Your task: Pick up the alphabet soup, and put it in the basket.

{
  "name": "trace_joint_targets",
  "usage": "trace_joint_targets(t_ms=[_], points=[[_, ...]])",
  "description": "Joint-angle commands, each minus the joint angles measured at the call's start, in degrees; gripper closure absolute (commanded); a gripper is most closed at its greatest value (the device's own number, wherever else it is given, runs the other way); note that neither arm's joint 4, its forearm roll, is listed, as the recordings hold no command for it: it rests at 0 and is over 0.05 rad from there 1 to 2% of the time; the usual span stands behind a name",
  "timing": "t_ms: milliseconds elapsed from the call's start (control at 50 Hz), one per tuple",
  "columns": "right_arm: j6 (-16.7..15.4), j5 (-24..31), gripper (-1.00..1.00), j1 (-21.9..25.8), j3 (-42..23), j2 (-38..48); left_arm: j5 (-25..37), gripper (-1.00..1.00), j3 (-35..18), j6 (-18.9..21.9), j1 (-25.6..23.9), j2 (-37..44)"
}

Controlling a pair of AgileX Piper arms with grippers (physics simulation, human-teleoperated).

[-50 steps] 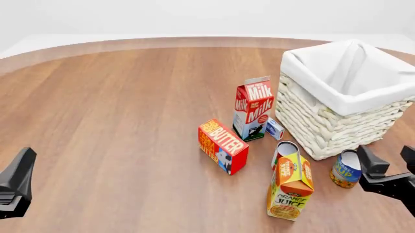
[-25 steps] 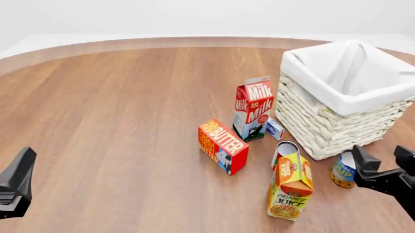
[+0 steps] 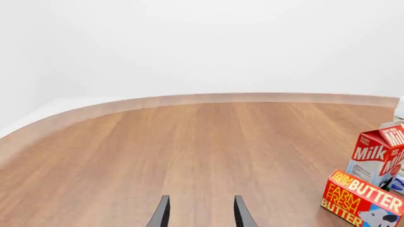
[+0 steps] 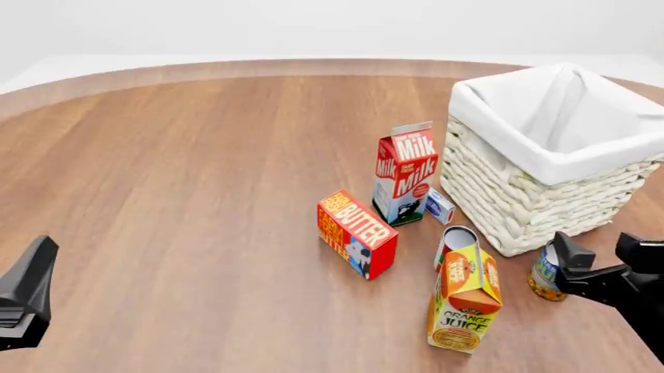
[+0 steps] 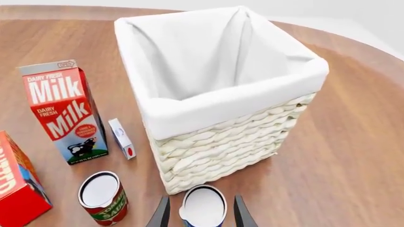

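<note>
The alphabet soup [image 4: 543, 276] is a short can with a blue and yellow label. It stands upright on the table just in front of the basket [image 4: 581, 167], near its front corner. My right gripper [image 4: 602, 256] is open and hovers at the can, one finger covering the can's right side. In the right wrist view the soup's pale top [image 5: 203, 207] lies between the two fingertips, with the basket's wicker wall [image 5: 221, 146] right behind it. My left gripper [image 4: 26, 299] rests far off at the table's near left, open and empty, its fingers [image 3: 162, 215] over bare wood.
An orange juice carton [image 4: 464, 299] and a red-labelled can [image 4: 455, 241] stand just left of the soup. Further left are a butter box [image 4: 356, 233], a milk carton [image 4: 407, 172] and a small blue-white box [image 4: 440, 207] by the basket.
My right gripper has slid left and forward, from beside the soup to over it, still open. The left arm and all objects stayed put.
</note>
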Motion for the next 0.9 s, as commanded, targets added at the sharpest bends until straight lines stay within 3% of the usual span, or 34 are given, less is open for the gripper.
trace_joint_targets(t_ms=[20, 360, 620, 900], points=[[-0.09, -7.22, -1.00, -0.07, 0.00, 8.14, 0.00, -1.00, 0.00, 0.00, 0.00, 0.00], [-0.17, -18.56, -1.00, -0.07, 0.00, 20.58, 0.00, -1.00, 0.00, 0.00, 0.00, 0.00], [-0.56, -20.95, -1.00, -0.53, 0.00, 23.60, 0.00, -1.00, 0.00, 0.00, 0.00, 0.00], [-0.92, -28.30, -1.00, -0.82, 0.00, 31.64, 0.00, -1.00, 0.00, 0.00, 0.00, 0.00]])
